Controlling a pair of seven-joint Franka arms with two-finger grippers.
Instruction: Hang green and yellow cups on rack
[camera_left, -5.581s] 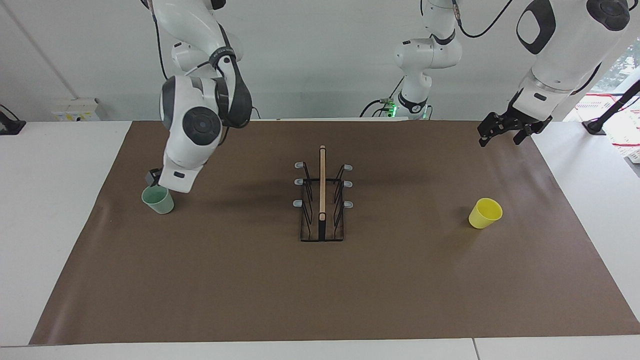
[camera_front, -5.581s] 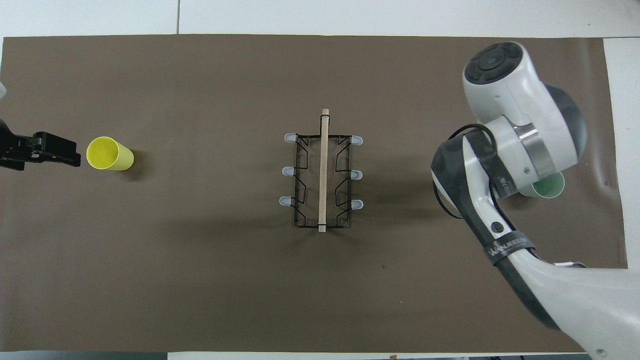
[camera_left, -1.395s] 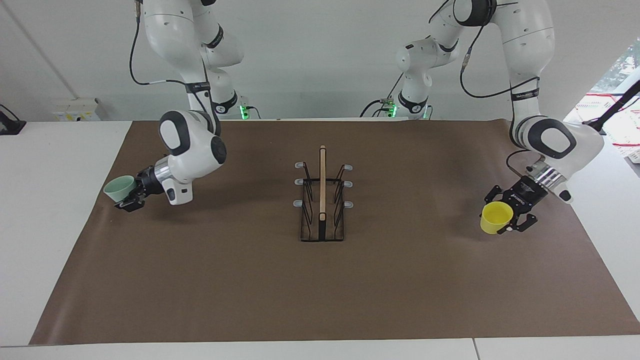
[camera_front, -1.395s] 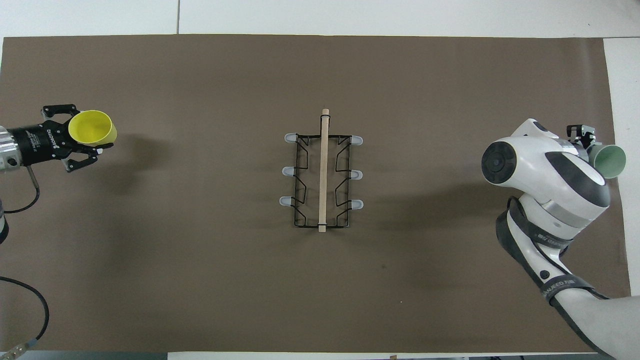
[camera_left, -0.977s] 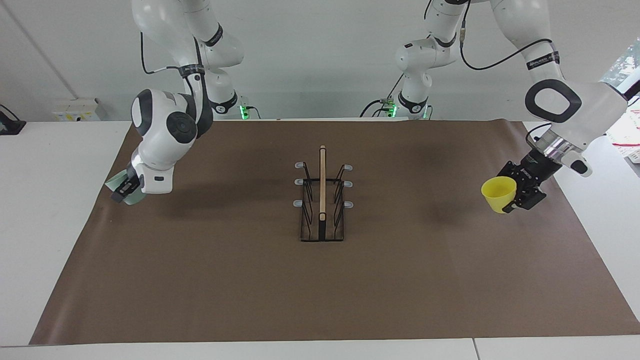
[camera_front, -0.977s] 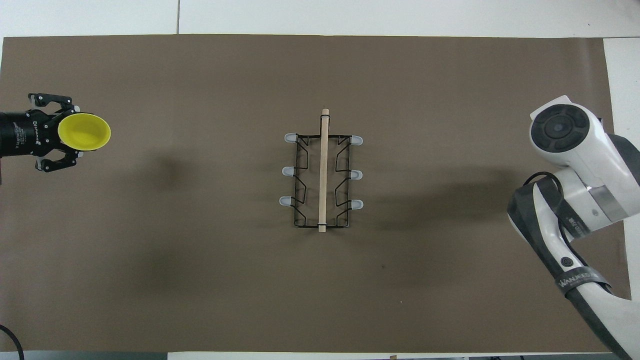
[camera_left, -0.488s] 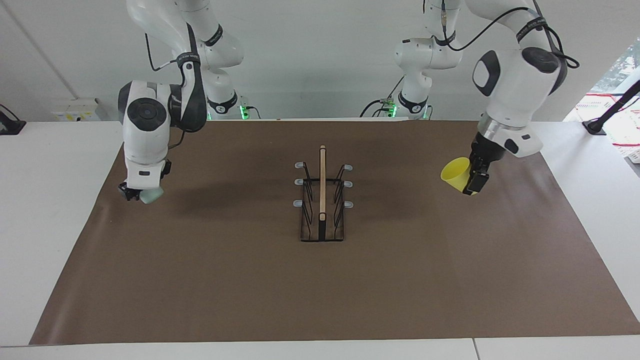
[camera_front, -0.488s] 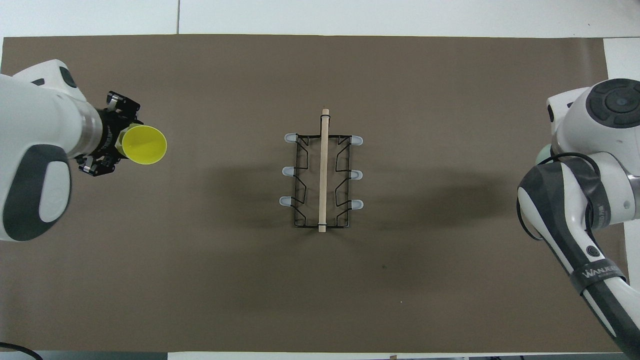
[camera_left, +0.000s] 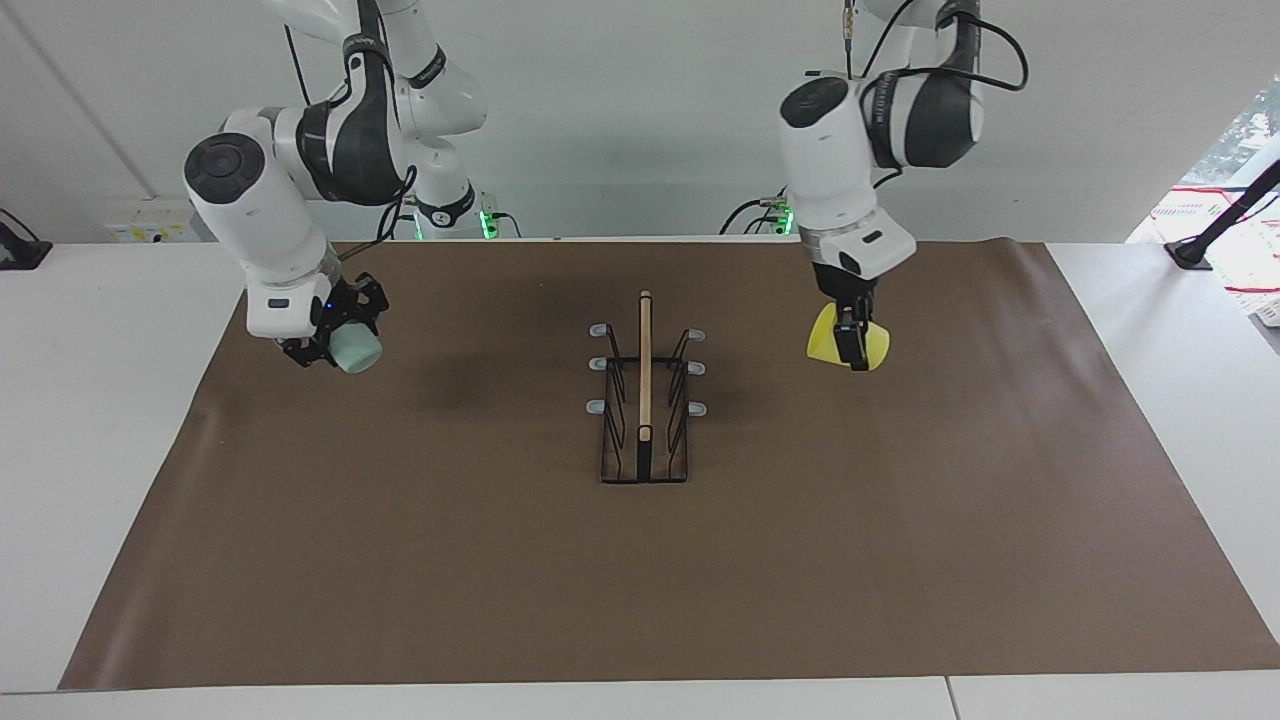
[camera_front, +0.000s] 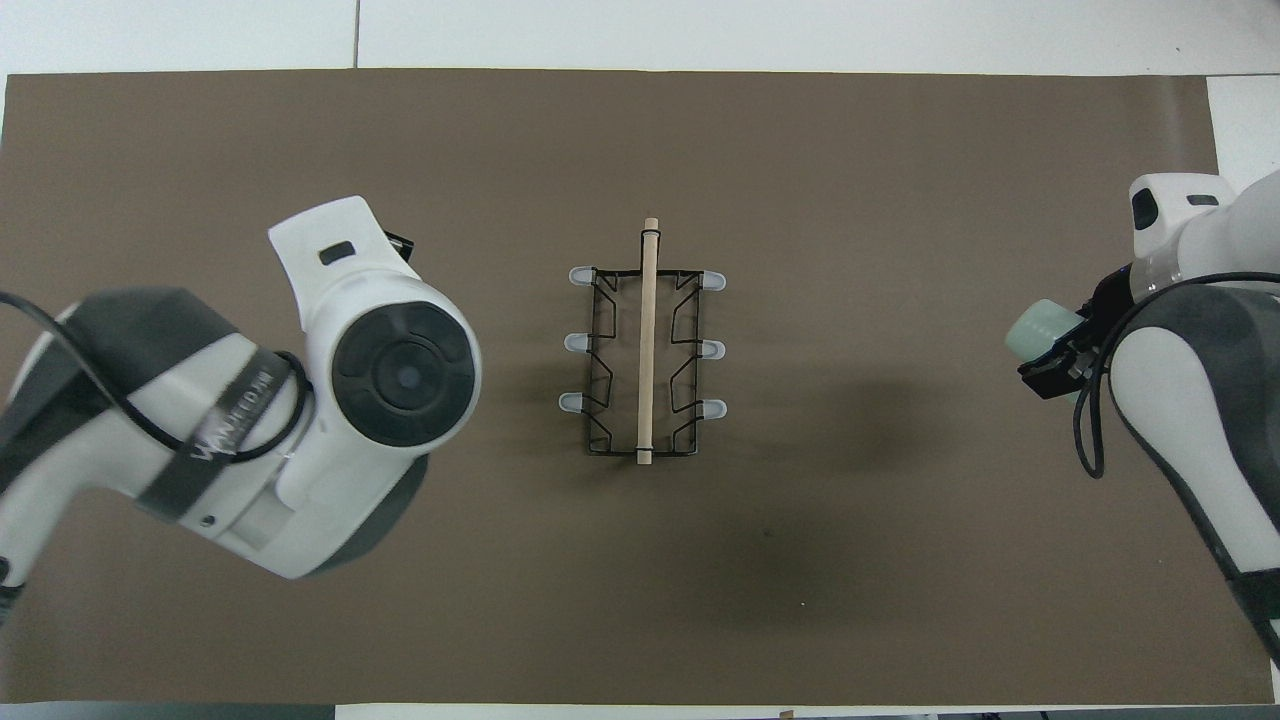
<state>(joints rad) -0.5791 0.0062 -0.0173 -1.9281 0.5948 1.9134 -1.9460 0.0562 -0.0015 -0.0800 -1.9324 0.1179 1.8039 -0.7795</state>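
Both cups lifted and swung inward: my left gripper (camera_left: 853, 345) clamps the yellow cup (camera_left: 835, 343), my right gripper (camera_left: 325, 342) the green cup (camera_left: 356, 350); the rack (camera_left: 645, 400) is next.

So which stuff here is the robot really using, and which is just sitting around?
Using:
- green cup, held up by the right gripper
- yellow cup, held up by the left gripper
- rack, no cups on it yet

Just there:
- brown mat

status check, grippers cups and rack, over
Left gripper shut on yellow cup, in the air beside rack. Right gripper shut on green cup, over mat. All prongs bare, nothing in the way.
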